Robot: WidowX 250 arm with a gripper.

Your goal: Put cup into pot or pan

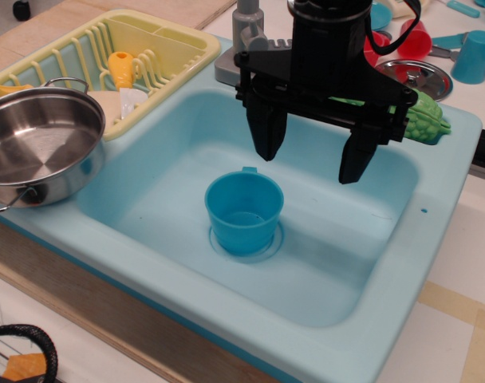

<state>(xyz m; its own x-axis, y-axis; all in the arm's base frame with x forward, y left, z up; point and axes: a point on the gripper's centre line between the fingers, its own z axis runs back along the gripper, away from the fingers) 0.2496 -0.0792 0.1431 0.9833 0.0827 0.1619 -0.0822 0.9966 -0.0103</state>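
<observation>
The medium-blue plastic cup [244, 212] stands upright over the drain in the middle of the light-blue toy sink [386, 319], with a small tab at its far rim. The shiny steel pot [37, 145] with wire loop handles sits on the sink's left rim, empty. My black gripper [310, 163] hangs open above the basin, up and to the right of the cup, with nothing between its fingers. It does not touch the cup.
A yellow dish rack [131, 49] with a yellow utensil stands behind the pot. A grey faucet [241, 40] rises at the back rim. A green corn toy [424, 120] lies on the right rim. Red cups [410, 38], a turquoise cup [475, 56] and a small steel dish [418, 76] sit behind.
</observation>
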